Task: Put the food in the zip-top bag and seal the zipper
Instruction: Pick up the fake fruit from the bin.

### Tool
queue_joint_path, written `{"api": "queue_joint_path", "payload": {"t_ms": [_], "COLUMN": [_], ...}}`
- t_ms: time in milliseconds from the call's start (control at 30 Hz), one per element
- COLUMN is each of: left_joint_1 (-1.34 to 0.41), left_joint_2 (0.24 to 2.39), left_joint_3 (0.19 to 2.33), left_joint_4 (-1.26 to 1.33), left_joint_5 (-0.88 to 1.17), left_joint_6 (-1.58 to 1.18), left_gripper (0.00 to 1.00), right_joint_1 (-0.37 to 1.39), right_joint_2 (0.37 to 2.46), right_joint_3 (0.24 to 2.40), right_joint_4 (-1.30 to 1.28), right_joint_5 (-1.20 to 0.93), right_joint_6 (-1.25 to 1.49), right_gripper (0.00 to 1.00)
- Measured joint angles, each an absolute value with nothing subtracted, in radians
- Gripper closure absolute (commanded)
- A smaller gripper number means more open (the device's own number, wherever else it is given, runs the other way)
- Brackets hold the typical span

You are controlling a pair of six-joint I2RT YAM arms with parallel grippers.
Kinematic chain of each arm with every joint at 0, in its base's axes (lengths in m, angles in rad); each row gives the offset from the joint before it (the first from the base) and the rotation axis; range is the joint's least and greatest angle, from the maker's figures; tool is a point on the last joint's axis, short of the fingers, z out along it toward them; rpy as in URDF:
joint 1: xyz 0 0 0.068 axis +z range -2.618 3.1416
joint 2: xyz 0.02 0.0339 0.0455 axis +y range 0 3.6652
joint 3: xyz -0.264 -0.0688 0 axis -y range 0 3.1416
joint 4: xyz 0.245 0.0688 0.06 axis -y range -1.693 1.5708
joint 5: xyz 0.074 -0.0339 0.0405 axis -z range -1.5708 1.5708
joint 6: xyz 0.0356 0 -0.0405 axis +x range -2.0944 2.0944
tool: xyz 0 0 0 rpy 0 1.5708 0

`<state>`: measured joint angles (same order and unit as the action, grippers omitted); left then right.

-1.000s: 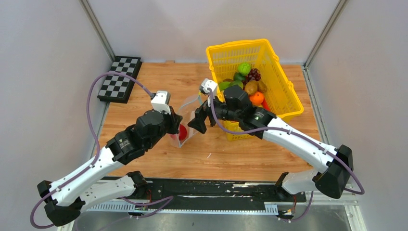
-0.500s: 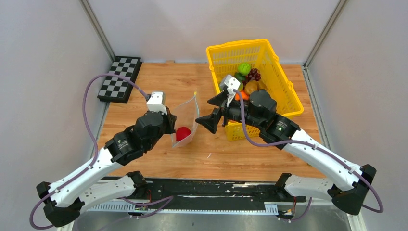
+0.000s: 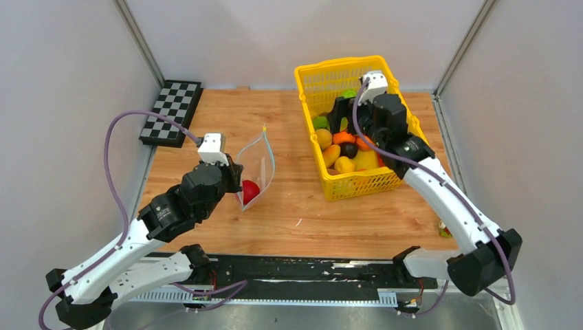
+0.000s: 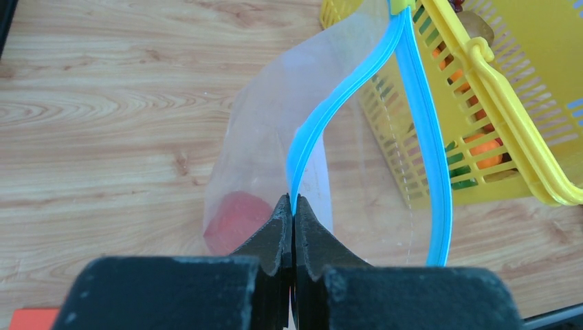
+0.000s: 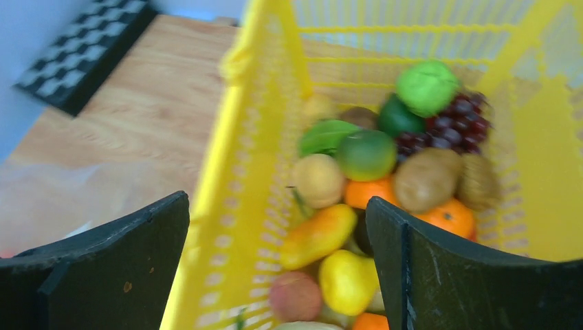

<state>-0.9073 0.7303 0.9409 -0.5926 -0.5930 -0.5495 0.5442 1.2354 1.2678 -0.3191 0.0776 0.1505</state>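
Wooden table (image 3: 309, 213); crinkly, clear zip-top bag (image 3: 256, 161).

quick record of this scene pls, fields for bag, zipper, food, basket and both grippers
zip-top bag: held upright, mouth open, one red food inside
zipper: unsealed, strips apart
basket: yellow, holding mixed fruit
left gripper: shut on the zipper's near strip
right gripper: open, empty, over the basket
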Motion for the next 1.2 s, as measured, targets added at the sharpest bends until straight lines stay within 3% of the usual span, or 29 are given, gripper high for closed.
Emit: {"api": "queue_joint_path", "payload": {"t_ms": [167, 367, 567, 867, 1200], "left_joint_1": [-0.907, -0.907, -0.907, -0.907, -0.907], "left_joint_2": [0.734, 0.749, 0.756, 0.773, 0.795], "left_joint_3": [0.941, 0.927, 0.9, 0.899, 0.898], "left_joint_4": [-0.589, -0.572, -0.557, -0.531, -0.512], "left_joint_5": [-0.584, -0.559, -0.535, -0.5, -0.452], "left_joint_6": [-0.542, -0.537, -0.537, -0.534, -0.535], "left_gripper": [1.0, 1.0, 1.0, 1.0, 1.0], "right_joint_1": [0.369, 0.29, 0.278, 0.278, 0.246], "right_joint_2": [1.352, 1.488, 1.662, 1.928, 2.148], "right_joint_3": [1.275, 1.296, 1.468, 1.703, 1.9], "right_joint_4": [-0.324, -0.315, -0.326, -0.322, -0.325], "right_joint_5": [0.06, 0.081, 0.083, 0.149, 0.156], "right_joint_6": [0.202, 0.235, 0.234, 0.226, 0.154], "right_gripper": [0.0, 0.02, 0.02, 0.13, 0.1]}}
